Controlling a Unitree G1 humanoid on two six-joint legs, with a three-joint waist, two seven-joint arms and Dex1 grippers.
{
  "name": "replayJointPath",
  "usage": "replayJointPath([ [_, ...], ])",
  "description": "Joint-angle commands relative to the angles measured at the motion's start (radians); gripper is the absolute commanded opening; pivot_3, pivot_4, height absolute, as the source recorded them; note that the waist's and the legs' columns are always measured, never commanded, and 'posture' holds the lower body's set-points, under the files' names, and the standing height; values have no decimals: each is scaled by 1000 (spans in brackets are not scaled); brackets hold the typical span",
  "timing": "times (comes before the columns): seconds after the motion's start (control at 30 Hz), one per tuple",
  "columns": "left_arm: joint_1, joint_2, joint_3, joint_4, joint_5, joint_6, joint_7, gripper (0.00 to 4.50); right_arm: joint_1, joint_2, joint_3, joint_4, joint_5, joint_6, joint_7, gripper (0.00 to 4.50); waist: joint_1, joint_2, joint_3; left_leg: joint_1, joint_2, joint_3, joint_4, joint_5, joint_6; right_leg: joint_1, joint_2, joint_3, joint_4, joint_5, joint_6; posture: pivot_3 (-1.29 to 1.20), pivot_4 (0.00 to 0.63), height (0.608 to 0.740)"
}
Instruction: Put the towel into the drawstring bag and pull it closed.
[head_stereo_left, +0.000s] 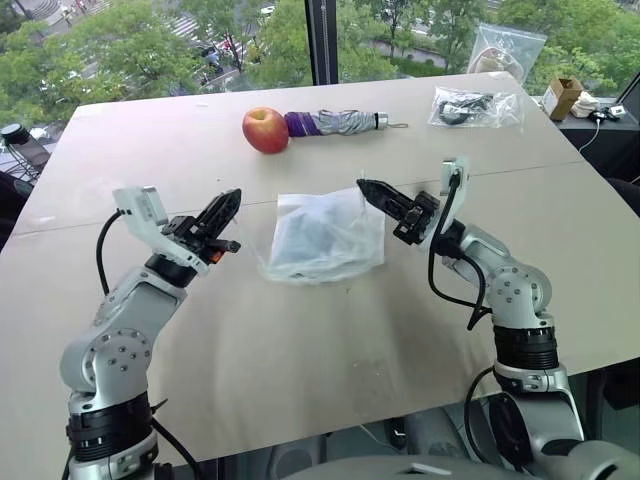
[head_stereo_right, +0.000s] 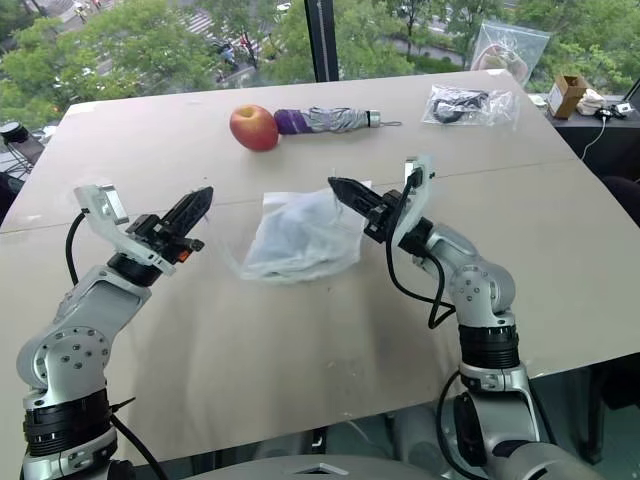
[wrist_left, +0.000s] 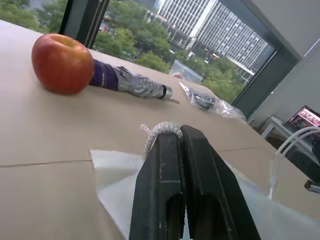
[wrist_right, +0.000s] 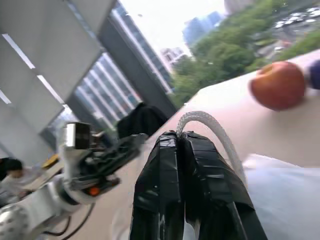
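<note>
The white drawstring bag (head_stereo_left: 325, 238) lies in the middle of the table. A bluish-grey mass, the towel (head_stereo_left: 312, 236), shows through its thin fabric. My left gripper (head_stereo_left: 232, 200) hovers to the left of the bag, apart from it, its fingers shut on a loop of white cord (wrist_left: 162, 129). My right gripper (head_stereo_left: 362, 186) is above the bag's far right corner, shut on another white cord loop (wrist_right: 210, 125). In the right wrist view the left gripper (wrist_right: 131, 145) shows across the bag.
A red apple (head_stereo_left: 265, 130) and a folded grey-purple umbrella (head_stereo_left: 335, 123) lie behind the bag. At the far right of the table are a plastic bag of black cables (head_stereo_left: 475, 107), a second clear bag (head_stereo_left: 508, 48) and a small cardboard box (head_stereo_left: 562, 97).
</note>
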Motion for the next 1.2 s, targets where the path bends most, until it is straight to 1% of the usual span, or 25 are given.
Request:
replayJointPath([
  [0.03, -14, -6, 30, 45, 91, -71, 39, 0, 35, -23, -38, -38, -40, -59, -45, 98, -1, 0, 0, 0, 0, 0, 0, 0, 0, 0, 0, 0, 0, 0, 0, 0, 150, 740],
  [0.23, -52, -30, 74, 117, 154, -146, 82, 0, 73, -40, -89, -44, -50, -92, -101, 98, 2, -1, 0, -1, 0, 1, 0, 0, 0, 0, 0, 1, 0, 0, 0, 0, 150, 740],
  [0.33, -58, -36, 76, 124, 163, -153, 77, 0, 107, -73, -102, -57, -59, -88, -100, 98, 3, -1, 0, -1, 0, 1, 0, 0, 0, 0, 0, 1, -1, 0, 0, 0, 150, 740],
  [0.4, -53, -41, 72, 120, 160, -149, 72, 0, 140, -120, -100, -73, -60, -73, -73, 98, 5, -1, 0, -1, 0, 1, 0, 0, 0, 0, -1, 1, -1, 0, 0, 0, 150, 740],
  [0.47, -39, -49, 62, 108, 159, -146, 66, 0, 181, -187, -92, -103, -49, -42, -25, 649, 6, 0, 0, -1, 0, 1, 0, 0, 0, 0, -1, 1, -1, 0, 0, 0, 150, 740],
  [0.53, -29, -61, 54, 94, 149, -138, 63, 0, 221, -253, -86, -140, -25, -7, 29, 1441, 6, 0, 0, -1, 0, 2, 0, 0, 0, 0, -1, 1, -1, 0, 0, 0, 150, 740],
  [0.57, -24, -65, 48, 87, 144, -133, 57, 0, 242, -293, -78, -155, -23, 8, 61, 1759, 6, 0, 0, -1, 0, 2, 0, 0, 0, 0, -1, 1, -1, 0, 0, 0, 150, 740],
  [0.63, -16, -72, 37, 74, 135, -123, 48, 0, 287, -389, -52, -180, -47, 27, 128, 2711, 7, 0, 0, -1, 0, 2, 0, 0, 0, 0, -1, 1, -1, 0, 0, 0, 150, 740],
  [0.7, -9, -74, 27, 64, 134, -113, 40, 0, 344, -506, -30, -198, -56, 53, 224, 3765, 8, -1, 0, -1, 0, 2, 0, 0, 0, 0, -1, 1, -1, -2, -2, 0, 150, 740],
  [0.73, -7, -76, 25, 61, 131, -108, 39, 0, 370, -565, -22, -208, -61, 61, 270, 4262, 9, -1, 0, -1, 0, 2, 0, 0, 0, 0, -1, 1, -1, -4, 0, 0, 150, 740],
  [0.77, -5, -76, 22, 58, 128, -103, 36, 0, 389, -616, -17, -216, -66, 61, 312, 4262, 12, -1, 0, 0, 0, 2, 0, 0, 0, 0, -1, 1, -1, -5, 0, 0, 150, 740],
  [0.83, 1, -73, 17, 54, 130, -97, 32, 0, 382, -661, -15, -230, -70, 47, 342, 4262, 11, -1, 0, 0, 0, 2, 1, 0, 0, 0, -1, 2, -1, -5, 0, 0, 150, 740],
  [0.9, 14, -68, 9, 51, 142, -92, 29, 0, 319, -622, -15, -259, -44, 49, 296, 4262, 5, -2, 0, 1, 0, 3, 1, 0, 0, 0, 0, 3, -1, -5, 0, 0, 150, 740],
  [1.0, 45, -56, -22, 32, 177, -88, 17, 0, 242, -520, 43, -307, -61, 51, 205, 4262, -4, -2, 0, 2, 1, 3, 2, 0, 0, 0, 2, 4, 0, -4, 0, 0, 150, 740],
  [1.1, 75, -67, -29, 6, 182, -84, 27, 0, 216, -488, 205, -340, -177, 40, 188, 4262, 4, -3, 0, 1, 1, 0, 2, 0, 0, 0, 3, 2, 0, -4, -1, 0, 150, 740],
  [1.2, 107, -73, -31, -21, 188, -82, 37, 0, 186, -469, 322, -277, -317, -6, 146, 4262, 18, -3, 0, -2, 0, 0, 2, 0, 0, 0, 0, 1, -1, -4, -1, 0, 150, 740],
])
